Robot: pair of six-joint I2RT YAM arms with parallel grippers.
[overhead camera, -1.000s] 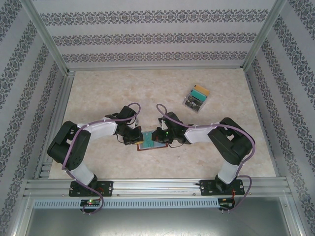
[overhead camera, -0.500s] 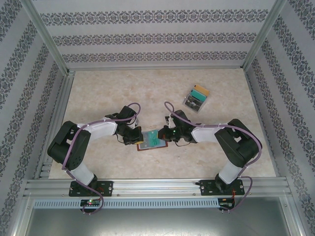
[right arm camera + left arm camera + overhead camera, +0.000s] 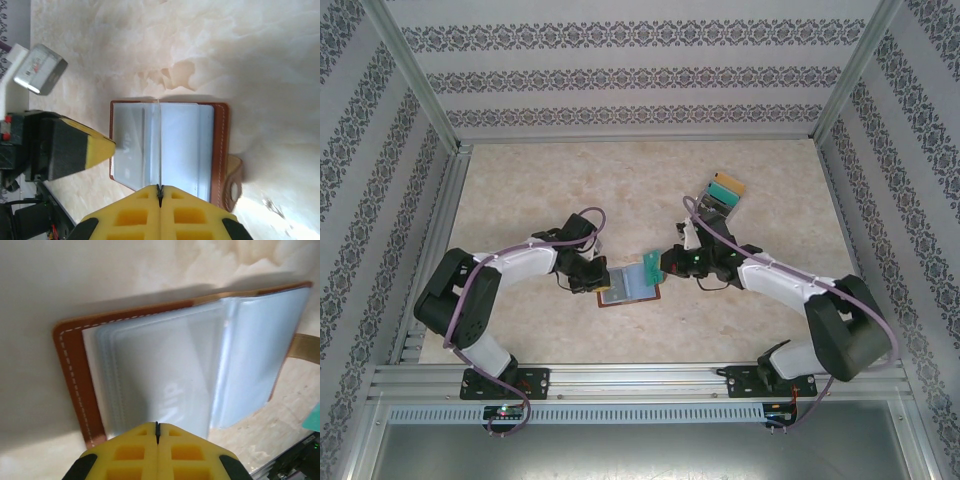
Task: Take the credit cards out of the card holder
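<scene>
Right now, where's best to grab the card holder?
Probably the stitched brown border opposite the snap tab, coming from the side of the left fingers: the card holder lies open flat, and bare leather juts past the sleeves there.

Right gripper (image 3: 661, 265) has pulled a card (image 3: 648, 268) from the card holder (image 3: 620, 293).
</scene>
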